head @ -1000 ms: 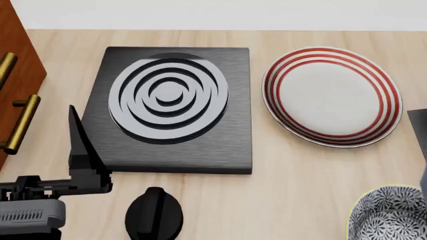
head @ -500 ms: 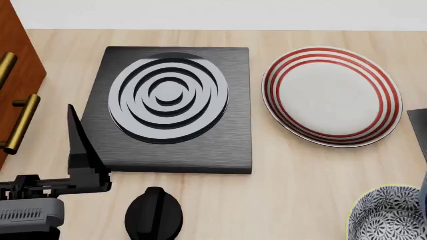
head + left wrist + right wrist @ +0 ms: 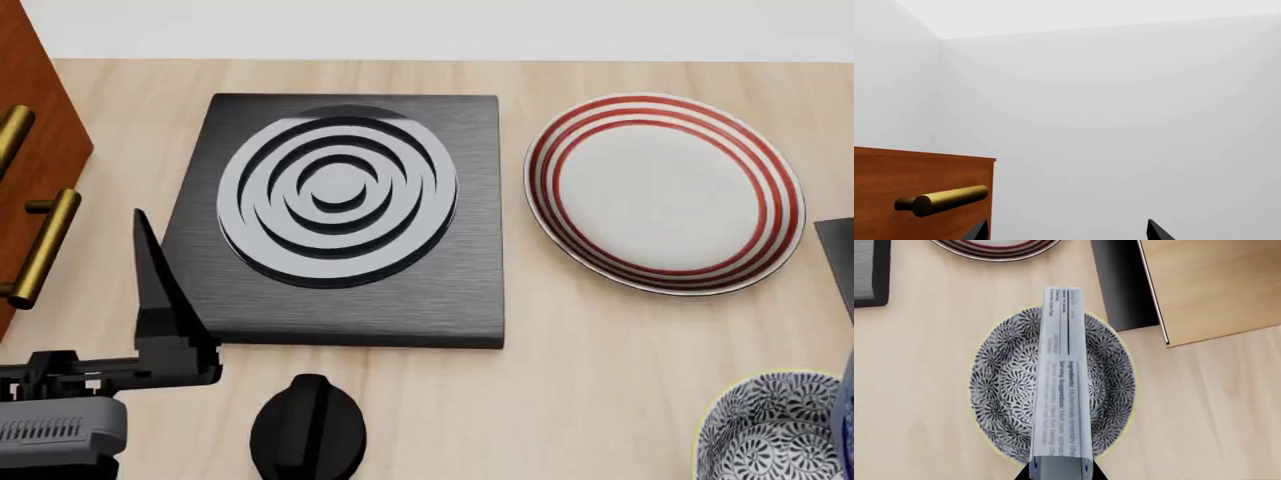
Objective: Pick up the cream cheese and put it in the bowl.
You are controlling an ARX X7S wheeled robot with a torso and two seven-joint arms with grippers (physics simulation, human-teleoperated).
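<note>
In the right wrist view, the cream cheese (image 3: 1061,375) box is seen edge-on, directly over the middle of the speckled bowl (image 3: 997,390). The right gripper (image 3: 1059,471) clasps its near end at the bottom centre of the frame. Small print on its side panel reads "Ingredients" and "Serving Suggestion"; the rest is too fine to read. In the head view, the bowl sits at lower right, the red-ringed plate (image 3: 663,192) at upper right. The left gripper (image 3: 1067,232) holds its fingers wide apart, gripping nothing.
</note>
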